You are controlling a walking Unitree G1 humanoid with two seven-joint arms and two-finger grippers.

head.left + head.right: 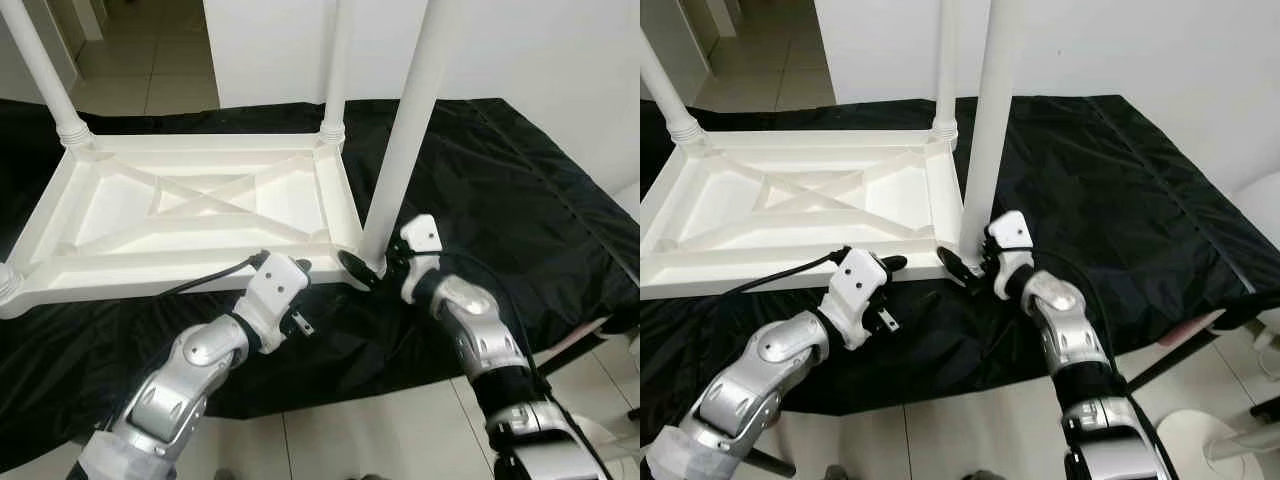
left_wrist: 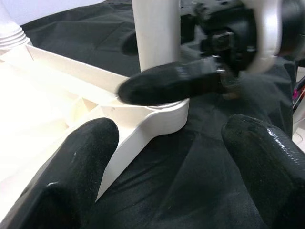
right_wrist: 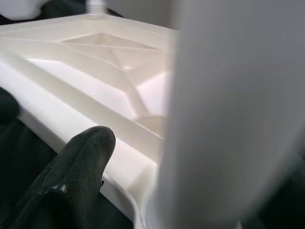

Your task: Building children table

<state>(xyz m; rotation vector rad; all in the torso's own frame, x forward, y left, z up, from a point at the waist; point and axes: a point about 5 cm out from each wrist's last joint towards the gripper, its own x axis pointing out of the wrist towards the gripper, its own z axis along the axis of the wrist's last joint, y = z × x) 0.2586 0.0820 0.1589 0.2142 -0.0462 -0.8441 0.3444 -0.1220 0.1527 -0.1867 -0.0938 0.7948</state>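
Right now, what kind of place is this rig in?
Probably a room in a home, set up for assembly: pale tiled floor, white wall, and an upside-down white table on a black sheet. The right gripper is open around a leg.

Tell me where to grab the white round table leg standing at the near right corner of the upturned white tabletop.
Grip the white round table leg low on its straight shaft, just above the corner socket of the upturned white tabletop, coming in level from the robot's side. The shaft is upright, smooth and slim enough for two fingers. The right gripper already sits there; the left gripper is open nearby.
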